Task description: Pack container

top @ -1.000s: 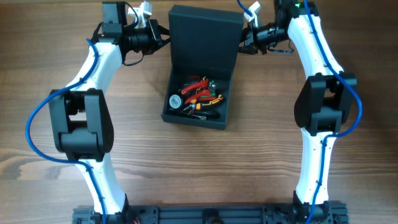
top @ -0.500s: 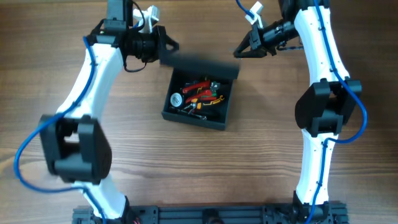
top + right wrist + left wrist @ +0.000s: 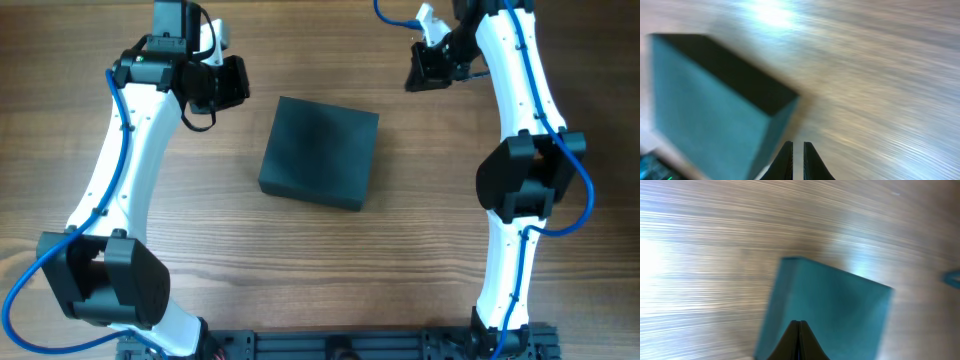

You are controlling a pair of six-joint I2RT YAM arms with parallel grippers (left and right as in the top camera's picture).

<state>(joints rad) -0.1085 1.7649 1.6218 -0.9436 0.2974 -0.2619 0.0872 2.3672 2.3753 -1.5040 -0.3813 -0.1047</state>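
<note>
wooden desk (image 3: 320,270): the dark teal-grey matte rectangular container (image 3: 320,152) just got its lid shut, so packing looks done; left hand (image 3: 233,82) and right hand (image 3: 417,71) sit clear, fingers pressed together.

Stands stretched from the near base far up the left side, elbow low and white forearm slanting upward, with the left gripper (image 3: 236,82) turned toward the middle and its fingers (image 3: 790,345) pressed together along a single seam. Rises on the right in a nearly straight line, black elbow about halfway, wrist bent inward at the top, with the right gripper (image 3: 417,72) aimed left and somewhat downward. Shows there two fingers (image 3: 782,165) side by side, all but closed, only a thin slit between them.
</note>
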